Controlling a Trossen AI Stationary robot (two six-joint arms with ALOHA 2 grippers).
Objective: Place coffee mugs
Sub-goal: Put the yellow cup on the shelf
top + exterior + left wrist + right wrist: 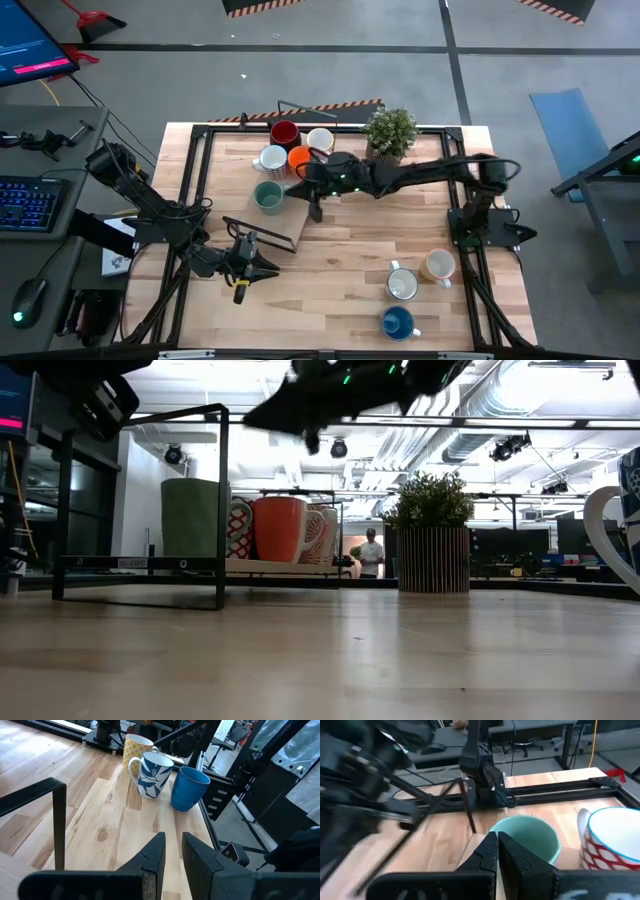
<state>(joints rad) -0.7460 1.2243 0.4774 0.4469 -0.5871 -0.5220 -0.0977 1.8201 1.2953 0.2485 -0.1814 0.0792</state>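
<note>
Big open workshop with ducts overhead, and everything sits on a light wooden bench with a black frame round it. I'll place stuff relative to the potted plant at the far edge.

The right pincer hangs on the left-arm side of the plant and a bit toward the near edge, fingers pressed together and holding nothing. In its wrist view the teal-green mug sits just past the fingertips, mouth up, with the white mug with the red net pattern beside it. From above, that teal-green mug is the nearest one to this pincer, just off to its left-arm side.

Further out, the mugs already grouped: dark red mug, cream mug, orange mug and the net-pattern white one, all upright in a cluster between the plant and the far left corner, on a low tray with a black wire frame. They all look empty as far as I can tell.

The left pincer waits near the front of the bench, fingers slightly spread, gripping nothing. The three mugs still to go are well away from the plant toward the near right corner: tan mug, white-and-blue mug, blue mug. My guess is the right arm is nearer to them, so it fetches next.
</note>
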